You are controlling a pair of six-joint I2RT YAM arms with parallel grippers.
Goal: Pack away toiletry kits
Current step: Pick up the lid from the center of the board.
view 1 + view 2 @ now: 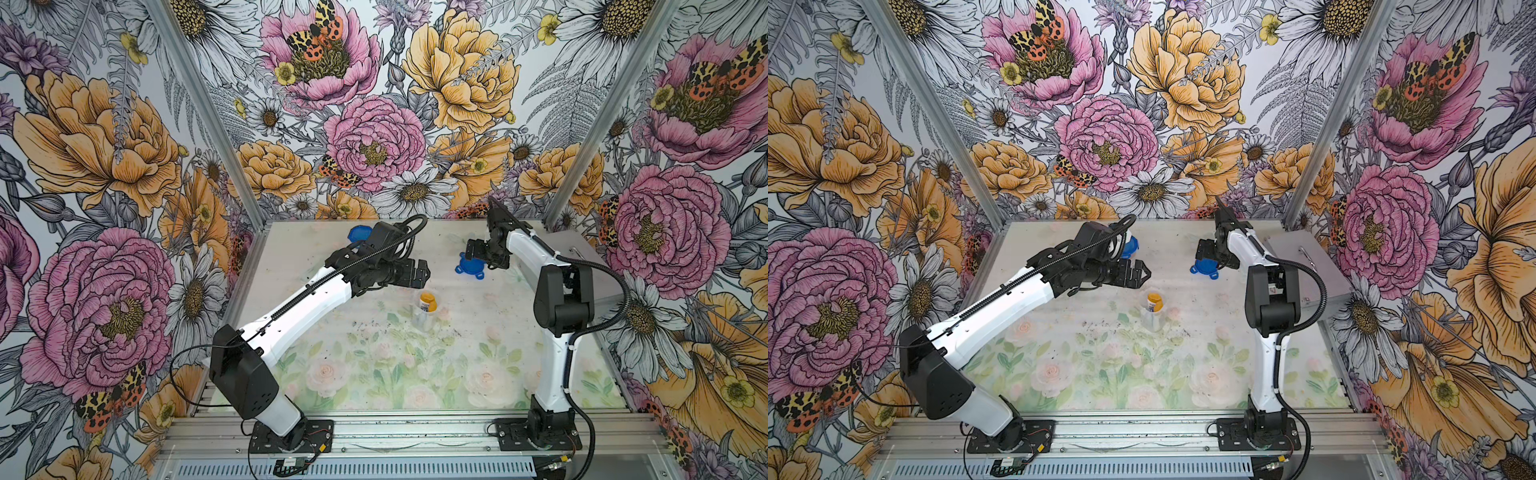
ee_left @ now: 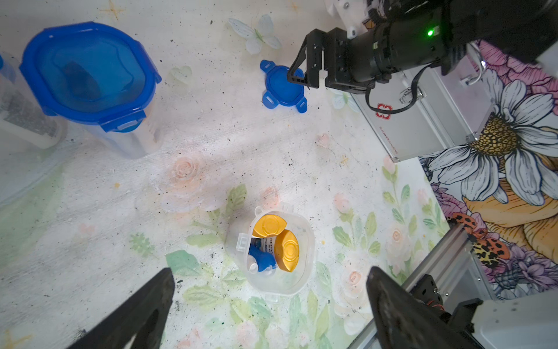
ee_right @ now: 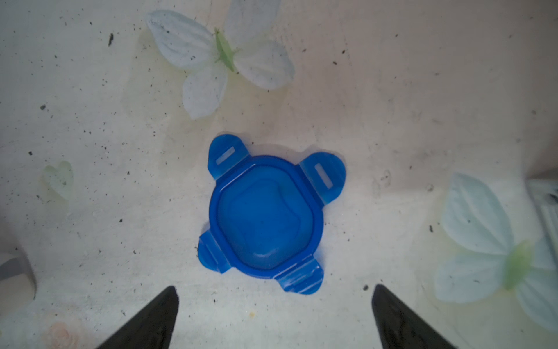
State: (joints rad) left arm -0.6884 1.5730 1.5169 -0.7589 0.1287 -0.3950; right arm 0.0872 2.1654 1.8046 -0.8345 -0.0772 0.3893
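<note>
A clear plastic cup [image 1: 428, 318] [image 1: 1153, 320] [image 2: 297, 281] stands open mid-table. It holds two orange-capped bottles [image 2: 268, 225], a chunky blue item [image 2: 262, 259] and a white-tipped toothpaste tube [image 2: 253, 267]. My left gripper [image 1: 419, 270] [image 1: 1139, 272] [image 2: 270, 272] hovers above and just behind the cup, open and holding nothing. A loose blue four-tab lid [image 1: 469, 269] [image 1: 1203, 269] [image 2: 282, 89] [image 3: 265, 217] lies flat farther back on the right. My right gripper [image 1: 471, 249] [image 1: 1204, 249] [image 3: 274, 288] hangs open over it, apart from it.
A closed clear cup with a blue lid [image 1: 359, 235] [image 1: 1130, 245] [image 2: 90, 72] stands at the back left, with another clear container [image 2: 21, 117] beside it. A silver metal case [image 1: 1287, 245] [image 2: 422, 127] lies along the right edge.
</note>
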